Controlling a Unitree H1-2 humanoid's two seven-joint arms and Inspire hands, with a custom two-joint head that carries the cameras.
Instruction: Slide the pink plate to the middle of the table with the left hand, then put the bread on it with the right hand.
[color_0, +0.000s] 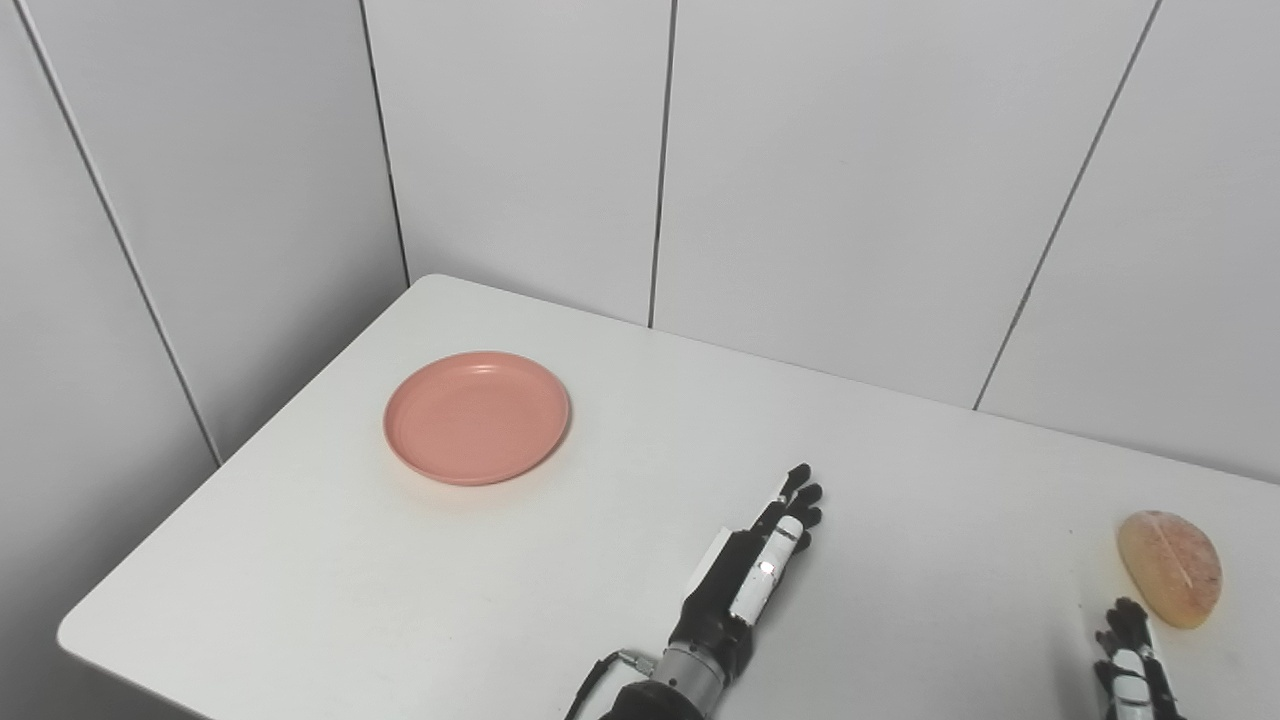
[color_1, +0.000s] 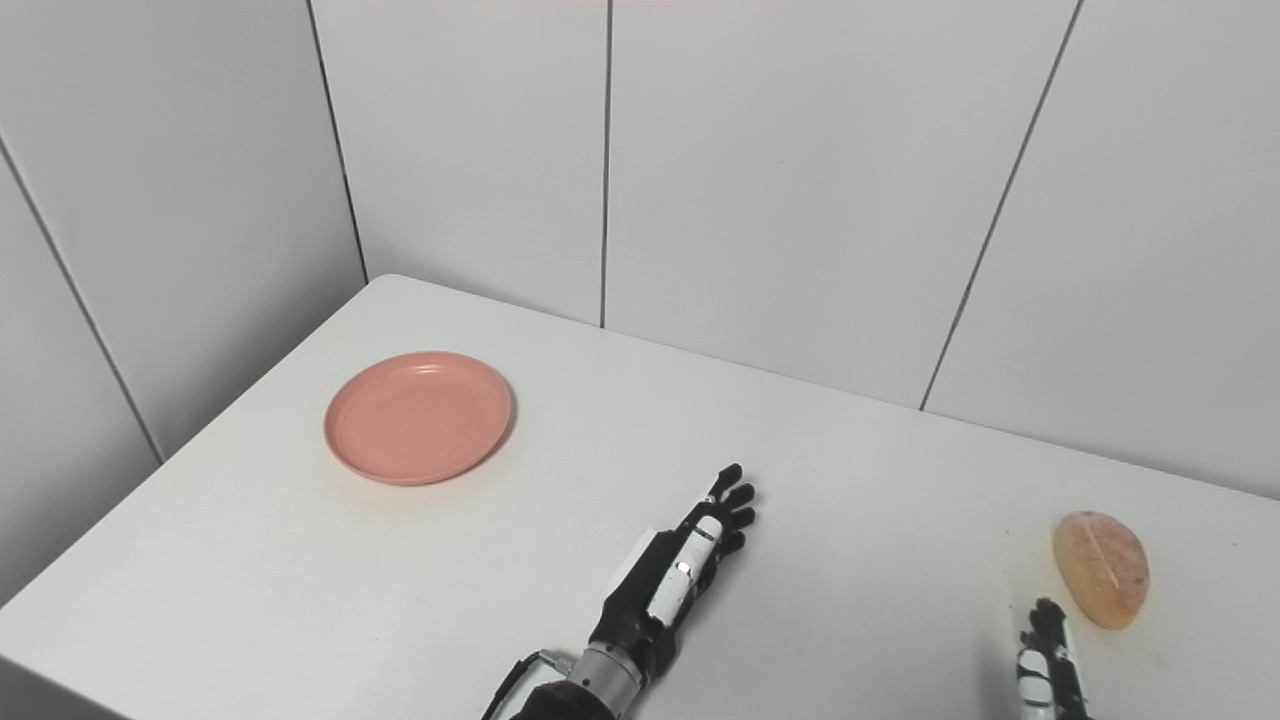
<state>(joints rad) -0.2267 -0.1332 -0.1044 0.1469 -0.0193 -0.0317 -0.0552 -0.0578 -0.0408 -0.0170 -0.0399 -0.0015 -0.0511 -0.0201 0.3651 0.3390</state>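
Observation:
The pink plate (color_0: 477, 416) lies empty on the left part of the white table (color_0: 640, 450). The bread (color_0: 1170, 567), an oval golden loaf, lies near the table's right edge. My left hand (color_0: 752, 575) is open over the table's front middle, fingers stretched out and pointing away, well to the right of the plate and apart from it. My right hand (color_0: 1132, 665) shows only its fingertips at the bottom right, just in front of the bread and holding nothing; they seem extended.
Grey panelled walls (color_0: 800, 180) stand behind and to the left of the table. The table's back-left corner and left edge (color_0: 70, 630) are close to the plate's side.

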